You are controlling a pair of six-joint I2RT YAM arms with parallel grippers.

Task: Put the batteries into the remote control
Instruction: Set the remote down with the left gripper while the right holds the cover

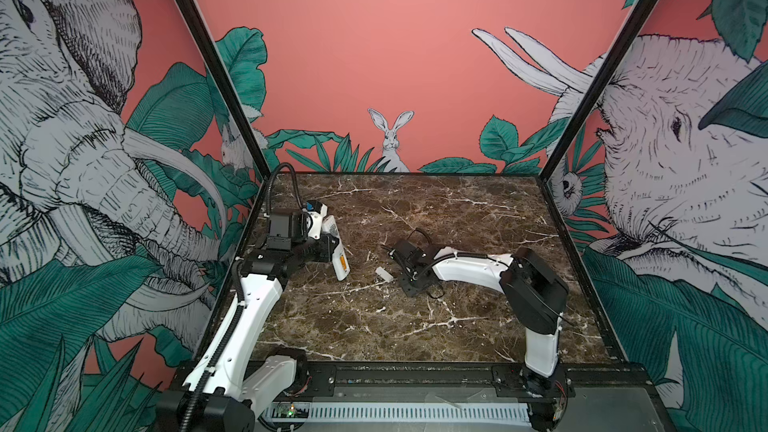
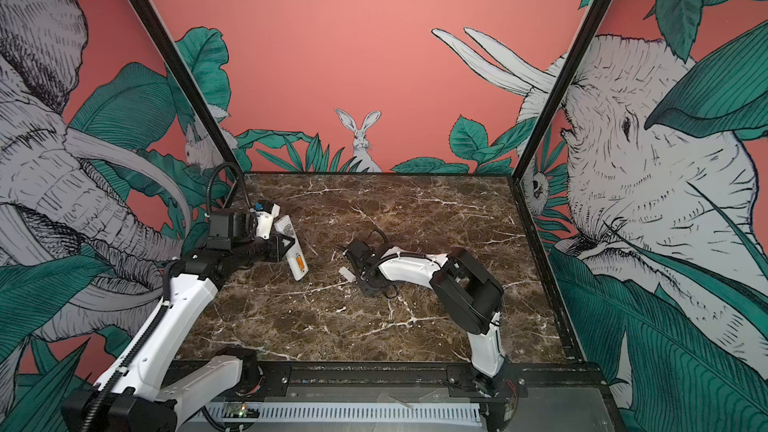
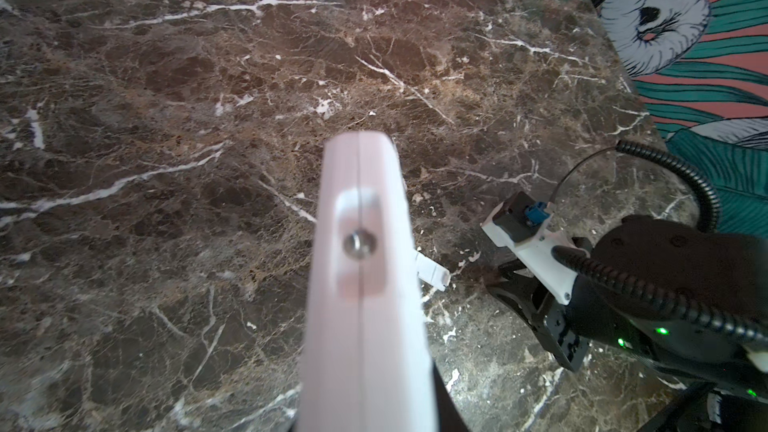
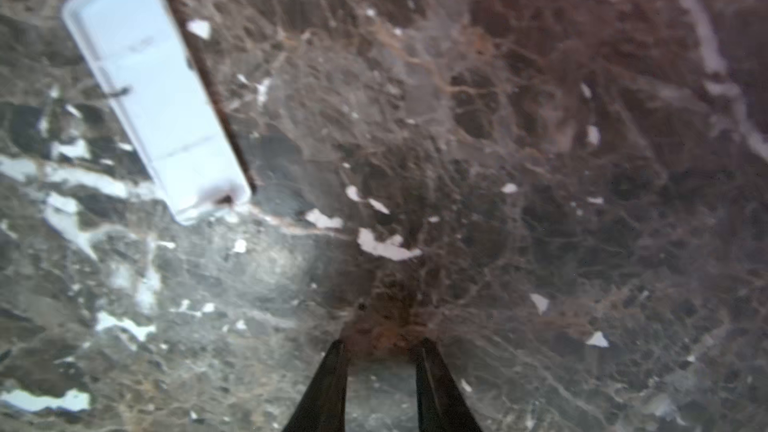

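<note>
The bench (image 1: 415, 317) had open room toward 12 and 6 o'clock. At its 9 o'clock the left claw (image 1: 328, 249) was clenched on the remote (image 1: 337, 251), long axis running 11 to 5, with what looked like an orange battery (image 1: 343, 261) in its bay. The right claw (image 4: 382, 342) stood at 3 from the remote, beside the cover (image 1: 384, 275). Its tips were narrowly apart, and they gripped nothing.
</note>
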